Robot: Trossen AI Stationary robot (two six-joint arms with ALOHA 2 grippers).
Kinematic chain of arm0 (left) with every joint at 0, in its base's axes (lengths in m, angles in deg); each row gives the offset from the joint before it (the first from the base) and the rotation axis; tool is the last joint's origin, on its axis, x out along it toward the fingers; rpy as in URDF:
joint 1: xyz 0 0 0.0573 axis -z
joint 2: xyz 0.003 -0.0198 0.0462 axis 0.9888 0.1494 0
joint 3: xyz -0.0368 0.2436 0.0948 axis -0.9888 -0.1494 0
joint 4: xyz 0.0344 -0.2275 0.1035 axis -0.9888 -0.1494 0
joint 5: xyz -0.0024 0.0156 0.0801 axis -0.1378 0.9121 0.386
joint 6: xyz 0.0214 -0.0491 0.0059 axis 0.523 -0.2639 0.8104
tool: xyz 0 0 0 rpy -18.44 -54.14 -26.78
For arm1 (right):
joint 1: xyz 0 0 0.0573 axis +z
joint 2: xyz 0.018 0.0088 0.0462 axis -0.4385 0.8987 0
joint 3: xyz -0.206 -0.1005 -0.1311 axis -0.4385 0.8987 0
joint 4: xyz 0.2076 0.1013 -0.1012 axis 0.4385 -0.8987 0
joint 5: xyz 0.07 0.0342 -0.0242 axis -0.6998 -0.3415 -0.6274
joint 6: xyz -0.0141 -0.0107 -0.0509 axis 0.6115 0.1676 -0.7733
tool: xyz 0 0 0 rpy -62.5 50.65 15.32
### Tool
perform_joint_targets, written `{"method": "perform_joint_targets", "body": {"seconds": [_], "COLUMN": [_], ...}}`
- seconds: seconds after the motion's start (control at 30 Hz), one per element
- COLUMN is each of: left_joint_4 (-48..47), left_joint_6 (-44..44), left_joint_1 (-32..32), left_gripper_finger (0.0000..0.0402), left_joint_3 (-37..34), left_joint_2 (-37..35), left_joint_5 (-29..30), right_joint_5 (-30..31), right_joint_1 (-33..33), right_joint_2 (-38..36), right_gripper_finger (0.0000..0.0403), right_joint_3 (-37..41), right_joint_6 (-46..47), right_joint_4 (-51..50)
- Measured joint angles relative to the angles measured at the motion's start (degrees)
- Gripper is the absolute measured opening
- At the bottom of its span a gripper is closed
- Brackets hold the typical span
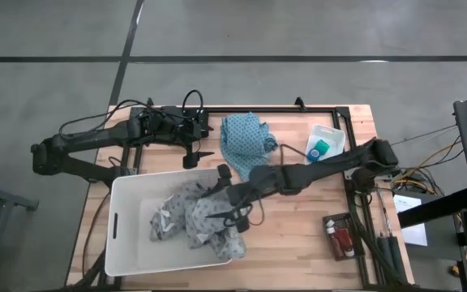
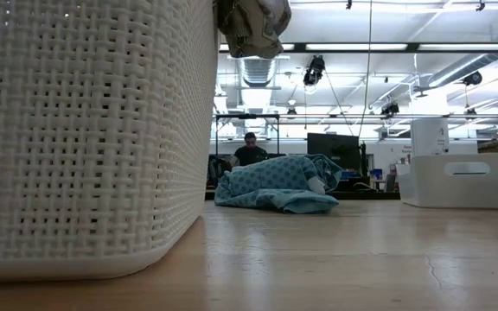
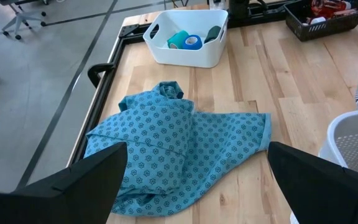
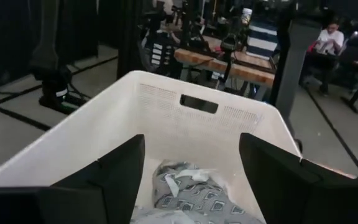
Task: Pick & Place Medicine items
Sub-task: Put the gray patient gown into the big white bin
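Observation:
The medicine items lie at the table's right. A teal-green roll [image 1: 321, 148] and a blue round piece [image 3: 193, 42] sit in a small white tray [image 3: 185, 57]. Red bottles with white caps [image 1: 339, 239] lie in a dark tray [image 1: 329, 223] near the front right. My right gripper [image 4: 191, 168] hangs open over the white basket [image 1: 128, 211], above the grey patterned cloths [image 4: 191, 190], with nothing between its fingers. My left gripper [image 3: 197, 171] stands open at the far left [image 1: 193, 160], facing a teal cloth [image 3: 173, 143] without touching it.
The basket fills the near left of the table. The teal cloth [image 1: 246, 138] lies bunched on the table at far centre. A bunch of grey cloth [image 2: 251, 24] shows above the basket's rim in the low view. Bare wood lies between the basket and the two trays.

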Motion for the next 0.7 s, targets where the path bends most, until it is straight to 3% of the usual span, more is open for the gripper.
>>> {"method": "perform_joint_targets", "body": {"seconds": [0.2, 0.33, 0.47, 0.7], "left_joint_4": [0.0, 0.0, 0.0, -0.01], "left_joint_6": [-0.01, -0.01, -0.01, -0.01], "left_joint_1": [-0.02, -0.01, 0.0, -0.01], "left_gripper_finger": [0.0393, 0.0393, 0.0393, 0.0393], "left_joint_3": [0.0, 0.0, 0.0, 0.0], "left_joint_2": [0.0, 0.0, 0.0, 0.0], "left_joint_5": [0.0, 0.0, 0.0, 0.0], "right_joint_5": [3.83, 7.69, 12.11, 26.65], "right_joint_1": [2.21, 4.58, 6.89, 10.89], "right_joint_2": [-7.79, -11.37, -12.2, -11.57], "right_gripper_finger": [0.025, 0.0242, 0.0237, 0.0235], "right_joint_3": [0.0, 0.38, 2.64, 6.88], "right_joint_6": [-0.75, 4.1, 9.2, 12.03], "right_joint_4": [-16.22, -26.83, -31.08, -32.27]}}
